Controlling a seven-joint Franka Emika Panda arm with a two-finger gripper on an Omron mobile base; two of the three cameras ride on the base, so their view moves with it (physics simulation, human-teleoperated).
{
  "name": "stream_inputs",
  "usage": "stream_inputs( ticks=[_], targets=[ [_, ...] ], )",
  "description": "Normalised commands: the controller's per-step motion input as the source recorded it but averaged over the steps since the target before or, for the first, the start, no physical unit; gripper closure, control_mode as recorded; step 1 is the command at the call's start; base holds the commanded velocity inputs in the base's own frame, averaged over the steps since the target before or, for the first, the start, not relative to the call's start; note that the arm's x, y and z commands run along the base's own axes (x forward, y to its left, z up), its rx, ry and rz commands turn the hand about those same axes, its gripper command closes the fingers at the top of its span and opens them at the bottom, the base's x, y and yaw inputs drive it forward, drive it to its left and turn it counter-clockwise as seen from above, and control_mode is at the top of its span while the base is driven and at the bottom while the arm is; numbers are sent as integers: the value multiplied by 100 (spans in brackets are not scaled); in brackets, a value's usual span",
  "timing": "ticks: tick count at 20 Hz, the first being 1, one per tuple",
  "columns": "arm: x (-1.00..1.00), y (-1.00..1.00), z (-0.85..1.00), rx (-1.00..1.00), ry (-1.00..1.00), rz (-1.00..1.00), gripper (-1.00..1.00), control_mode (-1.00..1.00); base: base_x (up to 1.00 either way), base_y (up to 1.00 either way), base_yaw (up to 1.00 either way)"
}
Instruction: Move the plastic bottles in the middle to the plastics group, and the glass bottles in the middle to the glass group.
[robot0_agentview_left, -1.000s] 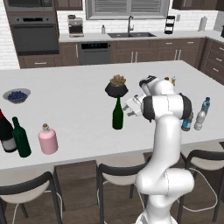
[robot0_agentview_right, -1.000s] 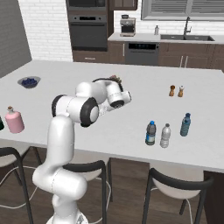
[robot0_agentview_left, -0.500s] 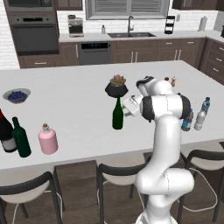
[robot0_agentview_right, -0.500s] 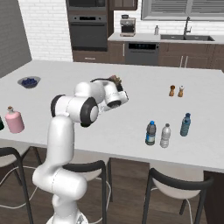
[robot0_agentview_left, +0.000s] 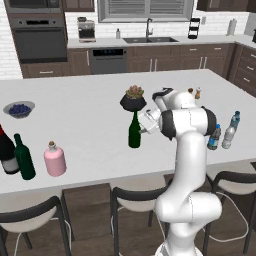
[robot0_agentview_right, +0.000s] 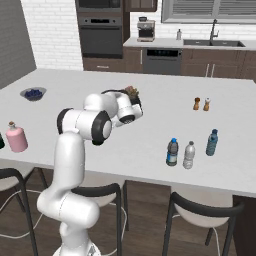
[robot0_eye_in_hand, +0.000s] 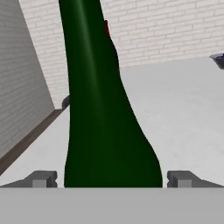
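Note:
A slim dark green long-necked wine bottle (robot0_agentview_left: 134, 131) stands upright mid-counter. My gripper (robot0_agentview_left: 142, 125) is level with its body, on its right side. In the hand view the green bottle (robot0_eye_in_hand: 109, 131) rises between the two fingertips (robot0_eye_in_hand: 41, 179), with small gaps on both sides; the gripper (robot0_eye_in_hand: 111, 180) is open. A squat pink bottle (robot0_agentview_left: 55, 159) with a cork stands at the left, beside a stocky dark green bottle (robot0_agentview_left: 24, 157) and a big dark red-topped bottle (robot0_agentview_left: 6, 152). On the right, a blue-labelled water bottle (robot0_agentview_right: 172, 152) stands beside a pale clear bottle (robot0_agentview_right: 189, 155) and a blue-tinted bottle (robot0_agentview_right: 212, 142).
A potted succulent (robot0_agentview_left: 133, 97) in a black pot sits just behind the green bottle. A bowl of blueberries (robot0_agentview_left: 19, 108) is at the far left. Two small shakers (robot0_agentview_right: 201, 104) stand farther back on the right. Stools (robot0_agentview_left: 135, 197) line the near counter edge.
The hand has crept slightly toward the slim green bottle. The jaws stay wide, and no bottle has moved.

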Motion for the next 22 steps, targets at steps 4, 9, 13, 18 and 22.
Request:
stream_inputs(
  ticks=[4,9,13,18,22],
  targets=[
    [0,0,0,0,0,2,100,-100,0,0,0],
    [0,0,0,0,0,0,100,-100,0,0,0],
    [-15,38,8,4,-14,1,100,-100,0,0,0],
    [-9,93,20,4,-9,16,100,-100,0,0,0],
    [-4,100,15,0,-1,20,100,-100,0,0,0]
  ],
)
